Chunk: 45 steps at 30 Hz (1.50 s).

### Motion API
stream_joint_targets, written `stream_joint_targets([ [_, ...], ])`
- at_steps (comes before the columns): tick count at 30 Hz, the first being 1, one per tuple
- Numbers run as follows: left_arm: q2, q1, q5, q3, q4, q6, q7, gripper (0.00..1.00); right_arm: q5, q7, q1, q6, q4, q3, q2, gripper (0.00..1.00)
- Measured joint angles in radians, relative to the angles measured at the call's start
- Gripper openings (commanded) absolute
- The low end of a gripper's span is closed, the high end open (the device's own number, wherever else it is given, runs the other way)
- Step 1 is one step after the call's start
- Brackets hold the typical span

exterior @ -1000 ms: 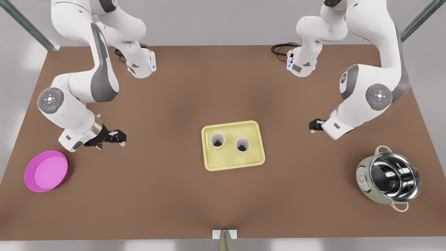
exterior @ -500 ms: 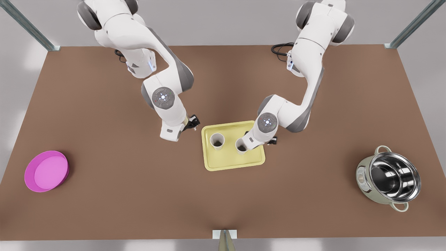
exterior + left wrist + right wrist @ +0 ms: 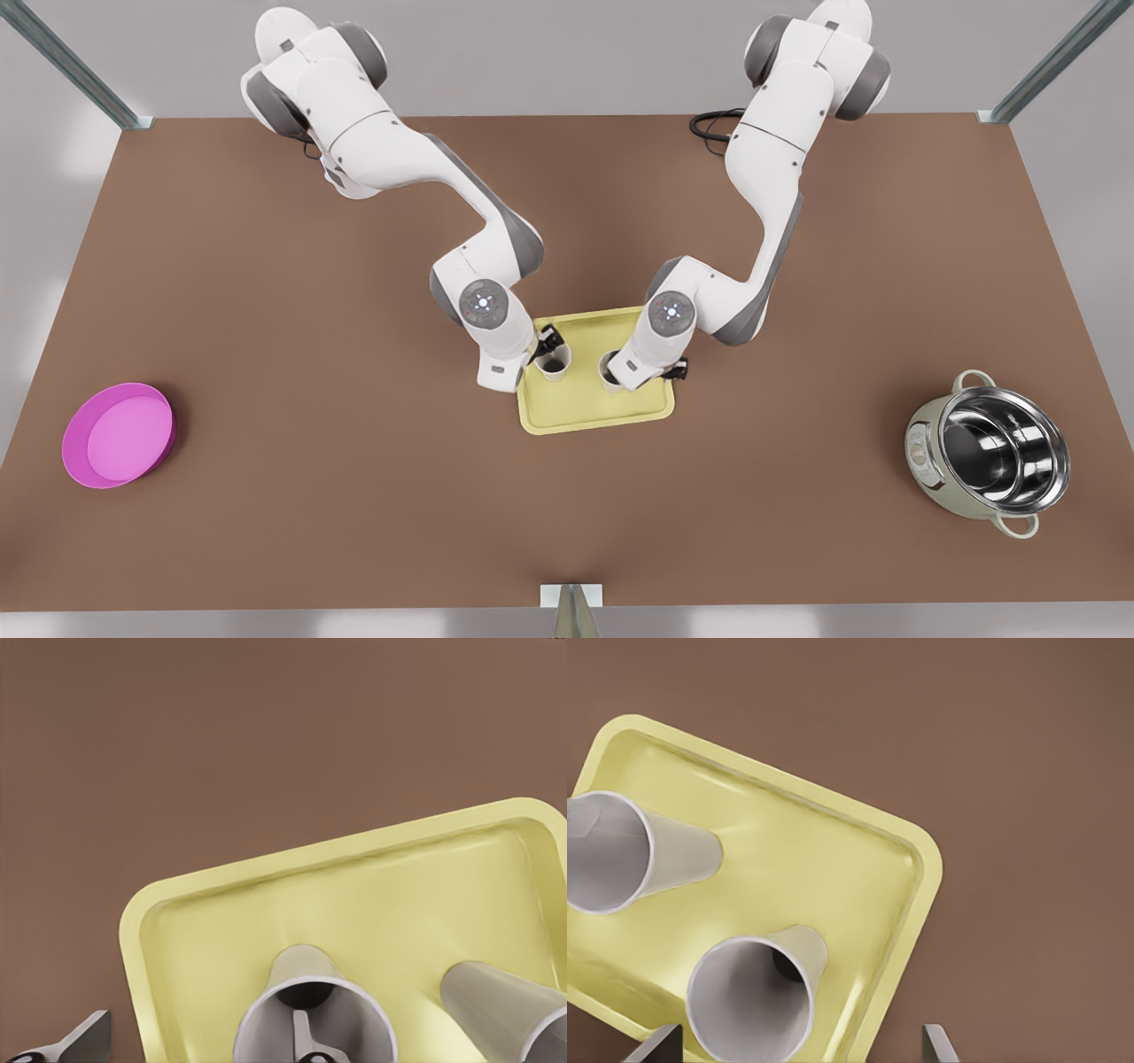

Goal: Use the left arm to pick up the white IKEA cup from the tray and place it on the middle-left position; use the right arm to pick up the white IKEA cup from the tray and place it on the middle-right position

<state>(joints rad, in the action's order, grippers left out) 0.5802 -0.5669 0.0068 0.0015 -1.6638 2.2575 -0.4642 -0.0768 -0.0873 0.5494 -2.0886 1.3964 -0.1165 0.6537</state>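
Both grippers now over tray (image 3: 592,415): left gripper (image 3: 542,348), right gripper (image 3: 620,370) open astride cups.

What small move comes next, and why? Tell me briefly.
Probably close both hands. The left hand is open with its fingers straddling the wall of one white cup. The right hand is open around the other white cup. Both stand on the tray.

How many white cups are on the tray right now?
2, both upright on the yellow tray. One cup is at the left gripper, on the front view's right; the other cup is beside the right gripper.
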Motion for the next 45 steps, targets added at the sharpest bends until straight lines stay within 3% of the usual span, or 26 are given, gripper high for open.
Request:
stream_joint_targets([
  [17, 0.014, -0.018, -0.018, -0.006, -0.075, 0.124, -0.052, 1.00, 0.000, -0.025, 0.031, -0.012, 0.009, -0.002, 0.120, 1.00],
  [18, 0.021, -0.019, -0.019, -0.006, -0.074, 0.133, -0.054, 0.95, 0.000, -0.026, 0.032, -0.012, 0.010, -0.002, 0.124, 1.00],
  [20, 0.027, -0.019, -0.020, -0.006, -0.074, 0.148, -0.059, 0.50, 0.000, -0.028, 0.033, -0.012, 0.010, -0.002, 0.129, 0.99],
  [21, 0.027, -0.019, -0.020, -0.006, -0.074, 0.154, -0.062, 0.35, -0.001, -0.029, 0.032, -0.012, 0.010, -0.001, 0.132, 0.86],
  [23, 0.025, -0.020, -0.021, -0.006, -0.070, 0.162, -0.069, 0.21, -0.003, -0.031, 0.032, -0.012, 0.008, 0.000, 0.134, 0.69],
  [26, 0.025, -0.023, -0.020, -0.006, -0.067, 0.170, -0.082, 0.10, -0.002, -0.034, 0.033, -0.012, 0.005, -0.002, 0.133, 0.60],
  [33, -0.044, -0.023, -0.004, -0.002, -0.067, 0.139, -0.124, 0.11, -0.003, -0.042, 0.034, -0.003, 0.000, -0.009, 0.128, 0.28],
  [34, -0.057, -0.024, -0.001, -0.001, -0.068, 0.125, -0.129, 0.11, -0.003, -0.042, 0.034, -0.003, 0.000, -0.009, 0.128, 0.20],
  [37, -0.085, -0.020, 0.004, 0.009, -0.071, 0.085, -0.140, 0.11, -0.007, -0.040, 0.033, -0.002, -0.001, -0.008, 0.119, 0.14],
  [39, -0.105, -0.002, 0.006, 0.070, -0.075, 0.056, -0.129, 0.11, -0.009, -0.037, 0.029, 0.018, -0.039, -0.005, 0.104, 0.13],
  [42, -0.132, 0.142, -0.010, 0.110, -0.086, 0.024, -0.071, 0.11, -0.011, -0.031, 0.023, 0.083, -0.113, 0.023, 0.087, 0.11],
  [45, -0.129, 0.276, -0.056, 0.116, -0.098, 0.018, 0.020, 0.11, -0.014, -0.009, 0.021, 0.163, -0.161, 0.112, 0.051, 0.11],
])
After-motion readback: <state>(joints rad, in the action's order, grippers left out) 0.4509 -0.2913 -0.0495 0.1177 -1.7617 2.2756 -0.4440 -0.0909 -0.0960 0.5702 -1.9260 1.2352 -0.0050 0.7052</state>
